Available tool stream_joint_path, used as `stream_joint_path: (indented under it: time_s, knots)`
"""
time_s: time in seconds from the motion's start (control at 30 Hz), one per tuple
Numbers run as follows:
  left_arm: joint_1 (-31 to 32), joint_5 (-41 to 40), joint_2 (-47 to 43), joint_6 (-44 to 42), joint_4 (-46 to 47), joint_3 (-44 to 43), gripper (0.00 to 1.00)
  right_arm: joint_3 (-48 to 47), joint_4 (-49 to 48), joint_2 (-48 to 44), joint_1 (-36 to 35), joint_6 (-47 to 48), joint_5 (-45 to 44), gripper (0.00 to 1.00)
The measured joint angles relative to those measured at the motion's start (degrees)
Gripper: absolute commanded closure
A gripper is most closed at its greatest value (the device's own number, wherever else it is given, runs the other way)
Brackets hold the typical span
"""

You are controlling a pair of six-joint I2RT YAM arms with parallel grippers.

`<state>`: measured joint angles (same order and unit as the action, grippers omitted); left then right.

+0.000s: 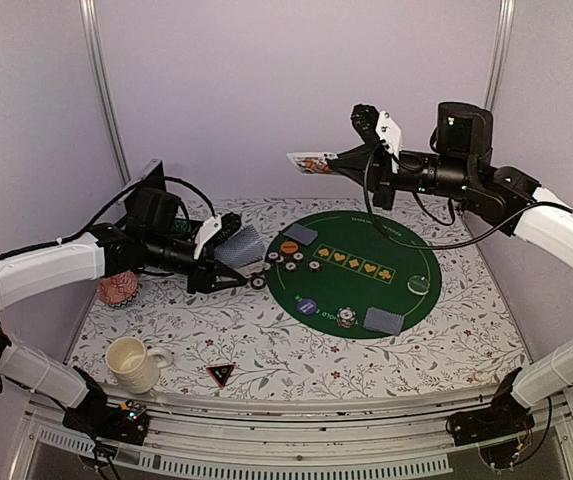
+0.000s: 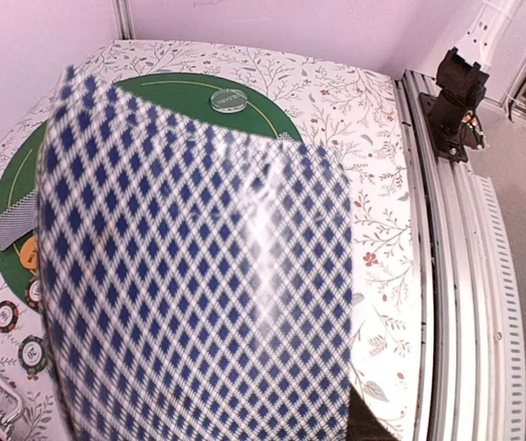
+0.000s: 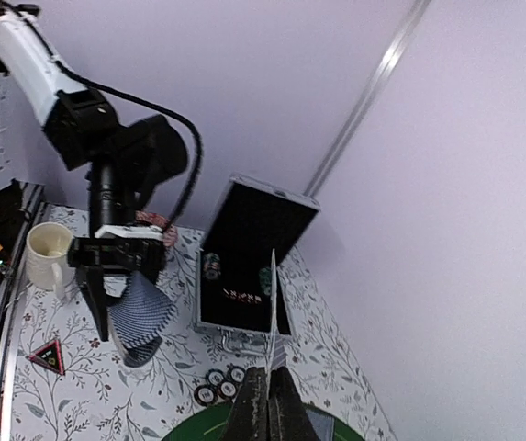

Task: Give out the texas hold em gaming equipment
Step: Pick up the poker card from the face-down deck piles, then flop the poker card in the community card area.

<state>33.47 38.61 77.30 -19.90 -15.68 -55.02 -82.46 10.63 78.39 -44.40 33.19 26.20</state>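
Pinched in left pincer (image 1: 228,264): blue-checked cards (image 2: 198,266), bowed, filling its wrist view. Pinched at tips of right pincer (image 1: 344,159), sticking out ahead: one card (image 1: 311,162), face seen from above, edge-on at wrist.

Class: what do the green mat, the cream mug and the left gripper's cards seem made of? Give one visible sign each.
The green mat is likely felt: matte, no glare. The cream mug is probably glazed ceramic: smooth, shiny. The cards look like coated paper or plastic: curved, with a glossy streak.
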Motion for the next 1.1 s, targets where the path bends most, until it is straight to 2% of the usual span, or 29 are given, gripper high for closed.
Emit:
stream_joint_path:
  time_s: [0.23,0.33,0.47,0.73,1.1]
  knots:
    - [0.0,-0.13,0.0,0.0,0.0,0.0,0.82,1.25,1.77,4.33,4.39,-18.21,-19.96,0.99]
    - [0.0,-0.15,0.0,0.0,0.0,0.0,0.82,-0.81,4.9,10.21,5.49,-22.43,-26.95,0.98]
    - [0.0,-0.39,-0.04,0.0,0.0,0.0,0.82,-5.31,8.76,18.38,7.48,-25.49,-30.97,0.99]
    - [0.0,-0.74,-0.52,-0.02,0.0,0.0,0.82,-17.97,15.13,32.68,13.07,-30.36,-26.62,0.99]
    - [0.0,-1.38,-0.52,-0.02,0.0,0.0,0.82,-21.11,17.4,37.64,17.16,-34.47,-13.6,0.99]
